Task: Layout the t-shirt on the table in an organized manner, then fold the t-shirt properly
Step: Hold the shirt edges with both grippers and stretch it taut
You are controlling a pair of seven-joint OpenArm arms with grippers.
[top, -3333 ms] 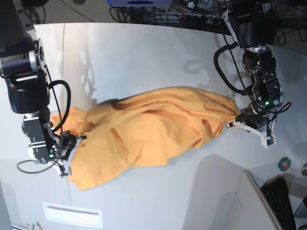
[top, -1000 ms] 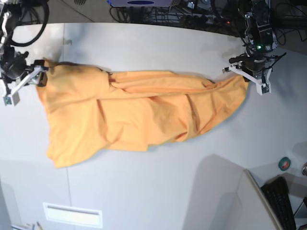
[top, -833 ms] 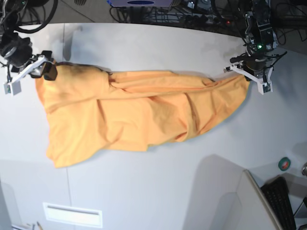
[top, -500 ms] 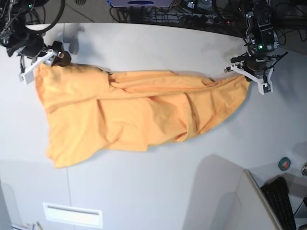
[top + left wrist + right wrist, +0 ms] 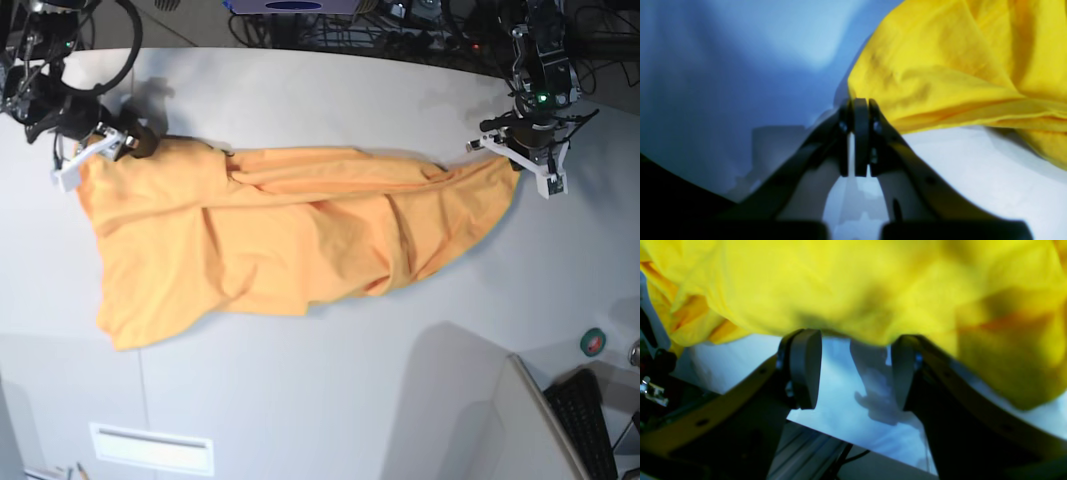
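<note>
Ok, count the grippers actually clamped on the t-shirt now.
1. The left gripper is shut on the t-shirt at its corner. The right gripper stands open at the opposite end, gripping nothing.

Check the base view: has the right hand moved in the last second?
Yes. The right hand has swung from the table's left edge inward along the t-shirt's top corner, now open.

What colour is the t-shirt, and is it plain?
Plain orange-yellow t-shirt, no print visible; the base view shows it best.
</note>
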